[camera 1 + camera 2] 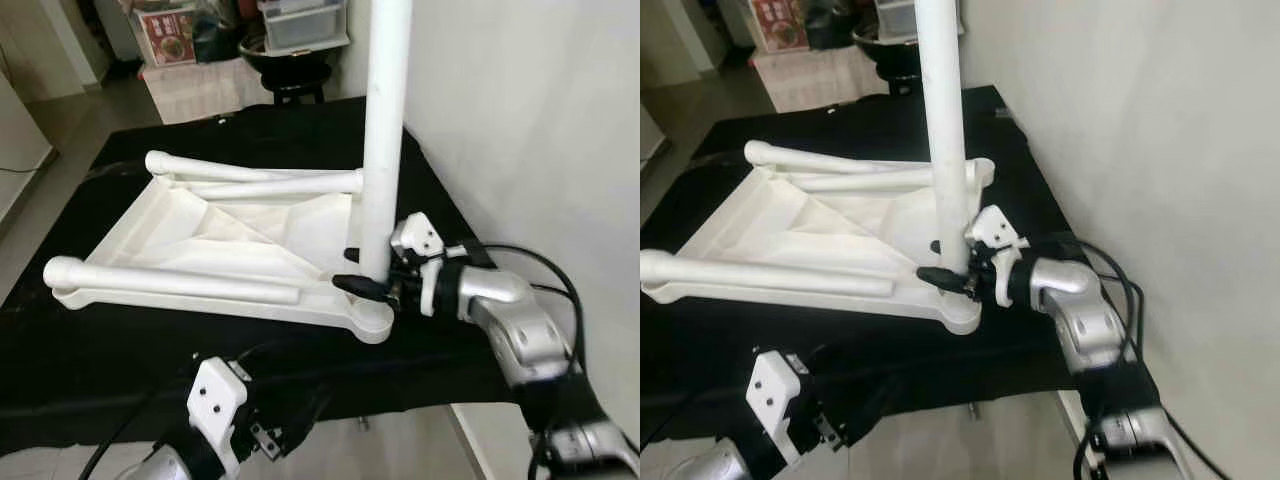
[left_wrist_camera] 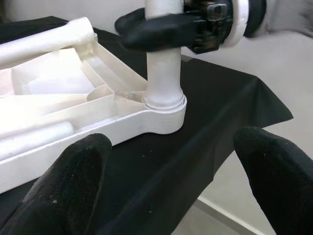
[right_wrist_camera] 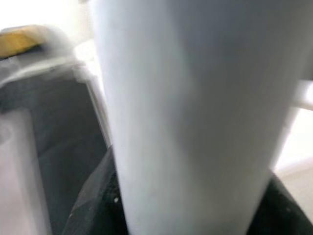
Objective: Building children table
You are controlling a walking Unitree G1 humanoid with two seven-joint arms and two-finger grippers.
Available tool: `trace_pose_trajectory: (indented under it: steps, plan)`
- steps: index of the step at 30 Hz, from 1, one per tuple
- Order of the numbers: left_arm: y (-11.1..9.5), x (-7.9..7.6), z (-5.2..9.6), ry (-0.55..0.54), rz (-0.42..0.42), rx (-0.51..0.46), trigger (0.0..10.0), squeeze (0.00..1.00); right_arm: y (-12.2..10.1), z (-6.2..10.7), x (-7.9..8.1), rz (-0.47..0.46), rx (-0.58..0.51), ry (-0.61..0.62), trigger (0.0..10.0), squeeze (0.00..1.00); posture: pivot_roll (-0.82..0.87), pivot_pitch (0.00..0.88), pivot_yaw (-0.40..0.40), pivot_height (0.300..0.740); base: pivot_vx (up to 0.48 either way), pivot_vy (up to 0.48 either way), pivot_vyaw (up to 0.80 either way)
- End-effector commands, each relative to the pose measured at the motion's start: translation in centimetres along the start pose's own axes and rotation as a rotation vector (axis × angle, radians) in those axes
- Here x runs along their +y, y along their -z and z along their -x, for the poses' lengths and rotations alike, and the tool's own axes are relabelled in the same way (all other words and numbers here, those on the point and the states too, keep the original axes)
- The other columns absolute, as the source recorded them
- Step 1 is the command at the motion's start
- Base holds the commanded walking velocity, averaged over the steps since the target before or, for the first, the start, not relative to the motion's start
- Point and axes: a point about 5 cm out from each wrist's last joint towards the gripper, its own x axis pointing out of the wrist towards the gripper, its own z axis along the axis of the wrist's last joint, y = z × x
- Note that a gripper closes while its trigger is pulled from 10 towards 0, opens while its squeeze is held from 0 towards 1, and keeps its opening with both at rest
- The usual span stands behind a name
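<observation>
A white plastic tabletop (image 1: pixel 215 235) lies upside down on a black cloth. One white leg (image 1: pixel 383 140) stands upright in its near right corner socket (image 1: pixel 372 318). My right gripper (image 1: pixel 362 270) is shut on that upright leg just above the socket. In the right wrist view the leg (image 3: pixel 186 112) sits between the black fingers. Three more loose legs (image 1: pixel 180 280) (image 1: pixel 260 178) lie along the tabletop's sides. My left gripper (image 2: pixel 171 176) is open, low at the table's near edge, and its fingers (image 2: pixel 68 181) point at the socket.
The black-covered table (image 1: pixel 100 350) stands against a white wall (image 1: pixel 530 120) on the right. Beyond its far end are a black stool (image 1: pixel 295 75), a plastic storage box (image 1: pixel 300 22) and a low white-draped stand (image 1: pixel 195 85). Tiled floor lies to the left.
</observation>
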Motion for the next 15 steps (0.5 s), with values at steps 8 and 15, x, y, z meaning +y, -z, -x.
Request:
trace_pose_trajectory:
  steps: [8,15]
  plan:
    - [0.3,0.9,-0.2,-0.037,0.010,0.005,10.0,0.00,3.2,1.1,2.9,0.022,0.179,0.333,0.0,0.00,-0.14,0.122,0.065,0.740,0.000,0.000,0.00]
    - [0.4,1.1,-0.2,-0.086,0.006,-0.002,10.0,0.00,2.9,0.2,3.6,-0.015,0.173,0.243,10.0,0.69,-0.14,0.107,0.068,0.740,0.000,0.000,0.00]
